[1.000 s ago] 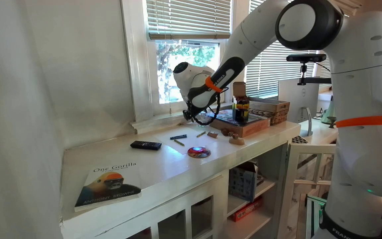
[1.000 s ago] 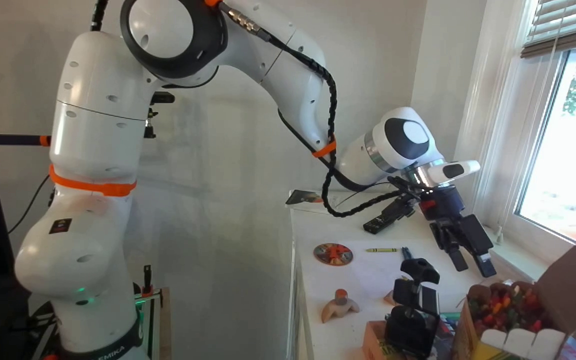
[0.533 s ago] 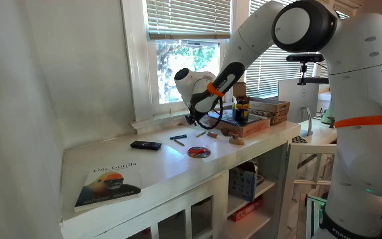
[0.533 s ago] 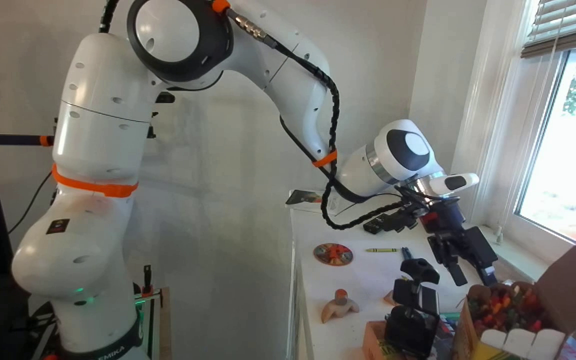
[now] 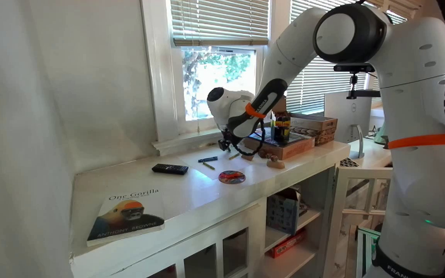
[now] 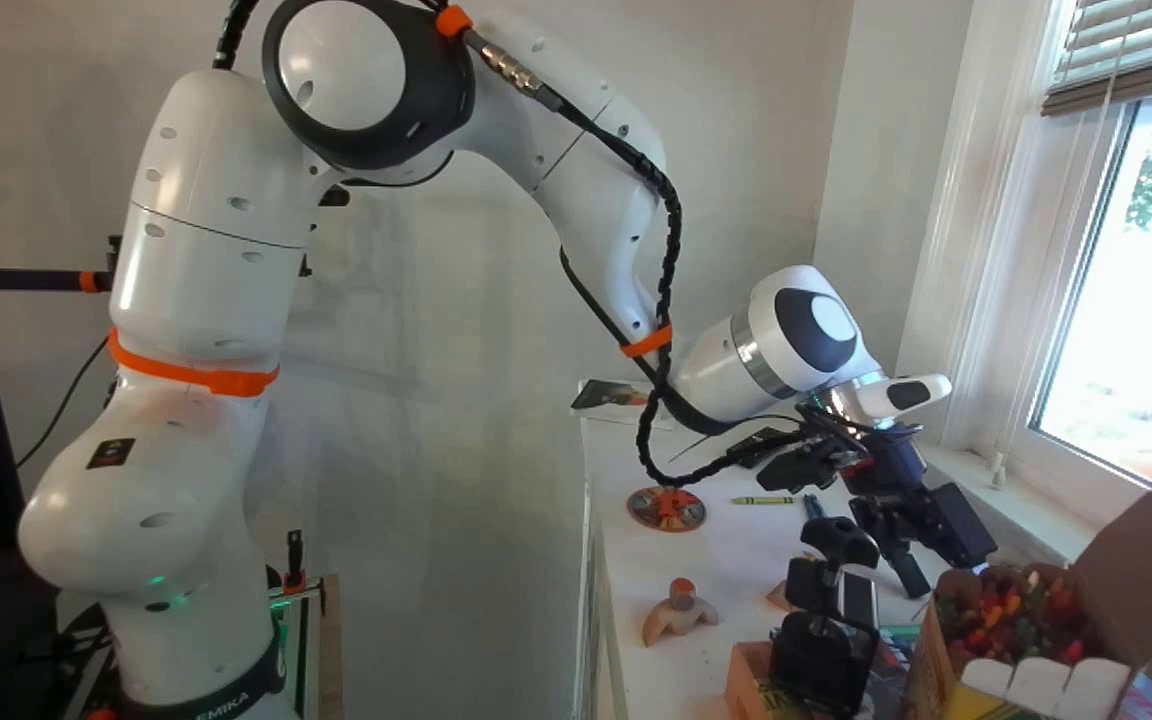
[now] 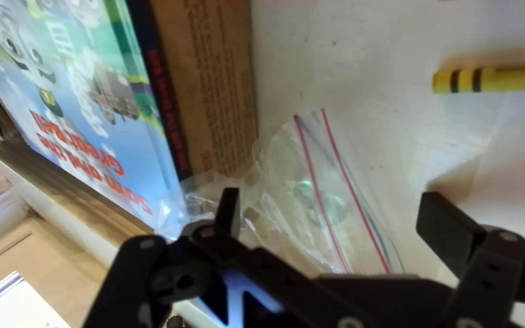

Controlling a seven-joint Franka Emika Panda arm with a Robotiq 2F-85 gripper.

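Note:
My gripper (image 7: 337,223) is open, with a wide gap between its fingertips and nothing held. Beyond and between the fingers in the wrist view lies a clear plastic zip bag (image 7: 285,182) with two red seal lines and pale green, round glassy things inside. The left finger overlaps the bag's crumpled edge in this view; I cannot tell if they touch. In an exterior view the gripper (image 6: 941,572) points down over the white counter, near the window sill, partly behind a black stand. It also shows small in an exterior view (image 5: 224,146), where the arm hides the bag.
A cardboard box (image 7: 212,91) with a picture book (image 7: 84,100) on top borders the bag. A yellow crayon (image 7: 495,81) lies nearby. An open box of colourful sticks (image 6: 1021,610), a black stand (image 6: 826,620), wooden pieces (image 5: 276,164), a round disc (image 5: 231,177) and a remote (image 5: 170,169) are around.
The arm has lowered. The gripper has come down toward the counter and shifted toward the boxes. It stays open, and the objects on the counter have not moved.

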